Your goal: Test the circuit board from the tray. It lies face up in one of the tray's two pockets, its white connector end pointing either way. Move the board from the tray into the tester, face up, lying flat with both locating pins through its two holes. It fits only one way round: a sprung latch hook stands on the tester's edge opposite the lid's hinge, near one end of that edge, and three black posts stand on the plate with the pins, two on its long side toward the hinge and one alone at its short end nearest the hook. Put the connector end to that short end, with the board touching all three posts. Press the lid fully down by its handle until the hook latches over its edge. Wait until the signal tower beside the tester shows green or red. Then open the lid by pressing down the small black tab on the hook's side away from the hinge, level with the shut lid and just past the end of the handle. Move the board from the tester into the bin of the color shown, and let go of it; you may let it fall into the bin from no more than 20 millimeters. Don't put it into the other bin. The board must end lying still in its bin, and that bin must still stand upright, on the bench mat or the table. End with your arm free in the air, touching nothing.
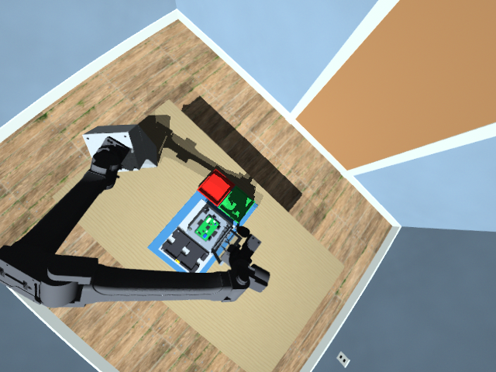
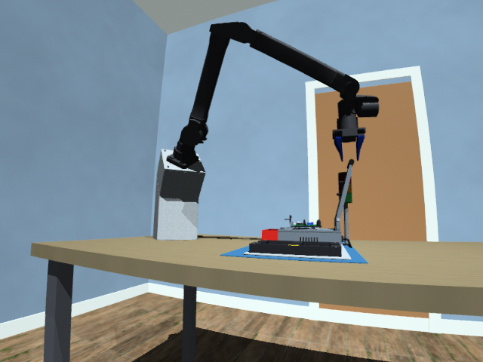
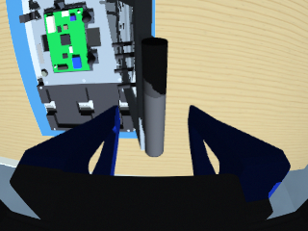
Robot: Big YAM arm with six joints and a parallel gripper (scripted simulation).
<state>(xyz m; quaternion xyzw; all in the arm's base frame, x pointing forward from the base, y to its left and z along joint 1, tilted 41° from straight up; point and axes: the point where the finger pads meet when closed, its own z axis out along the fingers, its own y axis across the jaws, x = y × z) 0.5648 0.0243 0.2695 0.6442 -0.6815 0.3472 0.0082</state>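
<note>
The green circuit board (image 1: 207,229) lies face up on the plate of the grey tester (image 1: 199,224); it also shows in the wrist view (image 3: 65,40). The tester's lid stands open, nearly upright (image 2: 341,200). Its black handle (image 3: 153,96) is at the top edge (image 2: 351,161). My gripper (image 2: 349,155) hangs straight above the handle, fingers pointing down, tips about level with the handle's top. In the wrist view the handle appears between the two blue fingers, which stand apart from it. The gripper is open and holds nothing. The black tray (image 1: 186,252) is empty.
The red bin (image 1: 216,186) and the green bin (image 1: 237,203) stand behind the tester on the blue mat (image 2: 294,257). The signal tower (image 2: 346,187) stands beside the tester, behind the open lid; no lamp looks lit. The arm's base pedestal (image 2: 177,198) is at the table's back left.
</note>
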